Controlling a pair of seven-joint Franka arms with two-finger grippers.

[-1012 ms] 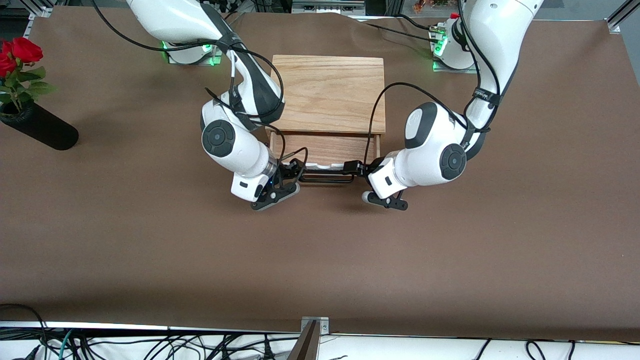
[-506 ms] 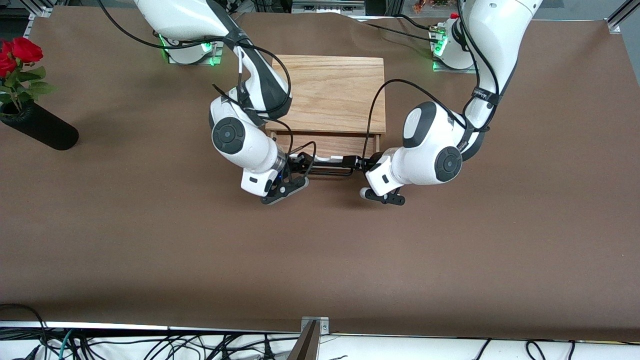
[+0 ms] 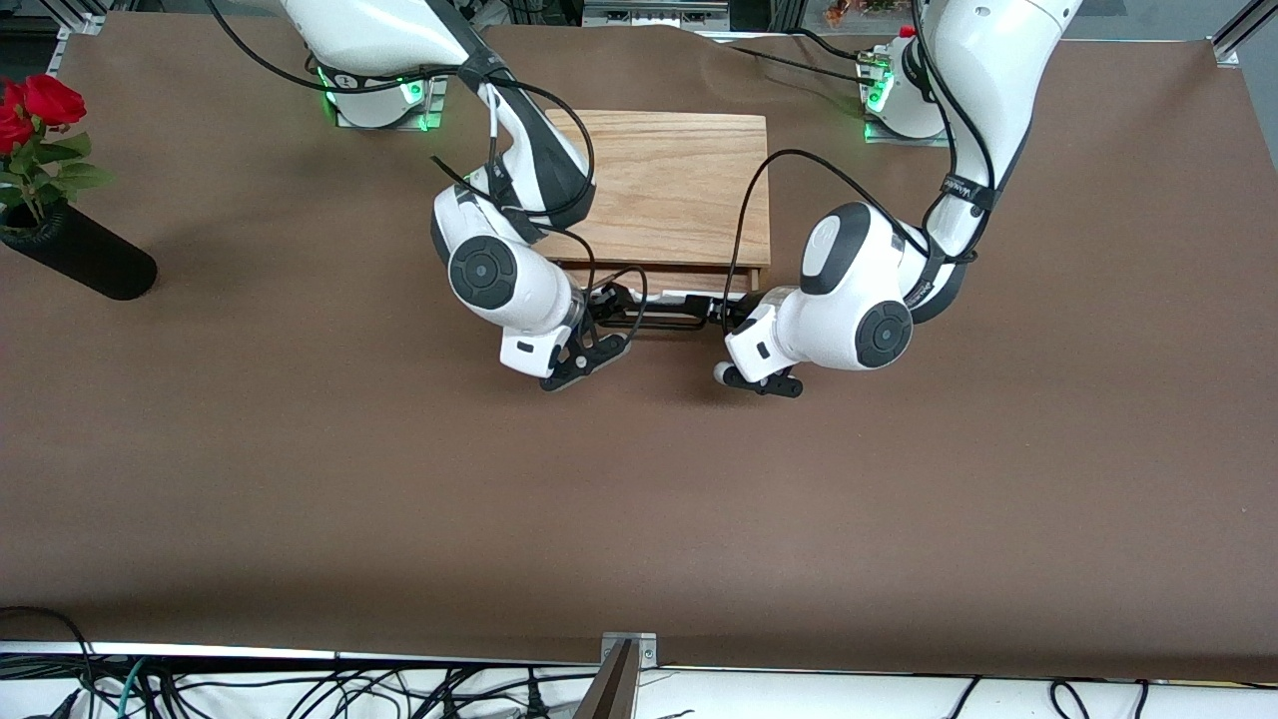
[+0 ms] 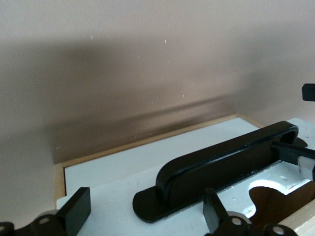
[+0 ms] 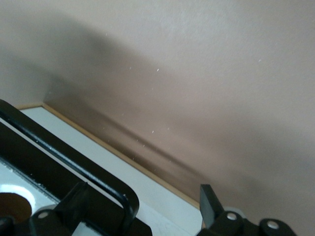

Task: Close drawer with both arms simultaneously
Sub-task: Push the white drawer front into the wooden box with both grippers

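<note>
Right arm (image 3: 499,270): bent down from its base at the top of the front view, with the wrist brought low in front of the drawer's front panel.
Right gripper (image 3: 599,305): set at the end of the handle toward the right arm's end of the table; in the right wrist view (image 5: 142,206) its fingers (image 5: 209,201) are spread apart, and the bar's curved end lies between them, apparently without being pinched (contact cannot be confirmed).
Left arm (image 3: 859,300): folded at the elbow, its wrist turned inward toward the other end of the handle.
Left gripper (image 3: 721,312): also parted wide in its wrist view (image 4: 145,211), with the handle's foot plate between the fingers (image 4: 76,211).
Drawer (image 3: 659,292): drawn out only slightly from the oak box (image 3: 669,185), just a thin strip of it showing beneath the box's top.
Handle (image 4: 221,162): a black bar on the white front panel (image 4: 123,169), spanned by the two grippers.
Vase (image 3: 80,255): black, holding red roses (image 3: 35,105), well apart at the right arm's end of the table (image 3: 639,519).
</note>
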